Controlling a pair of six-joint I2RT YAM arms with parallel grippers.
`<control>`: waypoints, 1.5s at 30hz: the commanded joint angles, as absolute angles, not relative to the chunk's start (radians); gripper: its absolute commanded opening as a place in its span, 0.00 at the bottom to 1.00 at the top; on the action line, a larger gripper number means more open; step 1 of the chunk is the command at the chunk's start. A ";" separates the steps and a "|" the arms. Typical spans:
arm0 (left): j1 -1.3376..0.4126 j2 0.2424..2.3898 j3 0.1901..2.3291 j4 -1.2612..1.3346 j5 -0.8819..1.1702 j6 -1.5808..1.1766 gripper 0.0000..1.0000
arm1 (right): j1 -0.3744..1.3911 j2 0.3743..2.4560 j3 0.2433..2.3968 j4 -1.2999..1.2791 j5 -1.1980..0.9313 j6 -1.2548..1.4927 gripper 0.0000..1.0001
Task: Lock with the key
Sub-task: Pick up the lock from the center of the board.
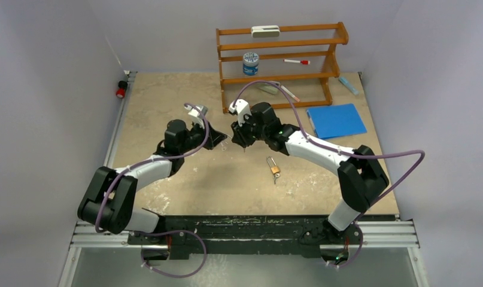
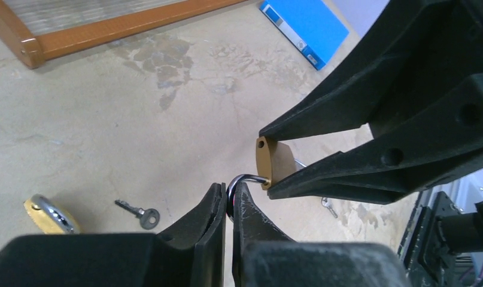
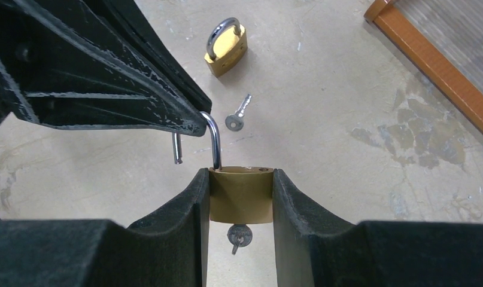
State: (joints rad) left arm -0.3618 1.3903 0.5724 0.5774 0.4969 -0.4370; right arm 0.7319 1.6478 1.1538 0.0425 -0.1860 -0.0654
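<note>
A brass padlock (image 3: 240, 194) hangs above the table between the two arms. My right gripper (image 3: 240, 176) is shut on its body, one finger on each side. A small key (image 3: 239, 234) lies on the table below. The steel shackle (image 3: 213, 140) stands open, its free end swung clear of the body. My left gripper (image 2: 230, 191) is shut on the bend of that shackle (image 2: 246, 181), with the brass body (image 2: 273, 161) just beyond, between the right fingers (image 2: 346, 149). In the top view the left gripper (image 1: 218, 140) and right gripper (image 1: 239, 137) meet at mid-table.
A second brass padlock (image 1: 274, 167) lies on the table to the right of centre, with a loose key (image 3: 237, 116) near it. A wooden rack (image 1: 281, 60) stands at the back. A blue folder (image 1: 336, 120) lies to the right of the rack.
</note>
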 commanded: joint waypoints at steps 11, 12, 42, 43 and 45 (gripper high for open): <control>-0.354 1.346 0.570 0.759 0.572 -0.487 0.00 | 0.719 1.540 1.121 0.132 -0.201 -0.062 0.99; -0.354 1.337 0.568 0.766 0.569 -0.491 0.00 | 0.714 1.517 1.098 0.162 -0.204 -0.056 0.99; -0.354 1.213 0.514 1.037 0.597 -0.636 0.00 | 0.618 1.449 0.746 1.017 -0.726 0.064 0.64; -0.354 1.211 0.515 1.040 0.597 -0.636 0.00 | 0.618 1.449 0.750 1.014 -0.727 0.066 0.62; -0.354 1.207 0.511 1.052 0.596 -0.641 0.00 | 0.618 1.448 0.757 1.006 -0.720 0.068 0.61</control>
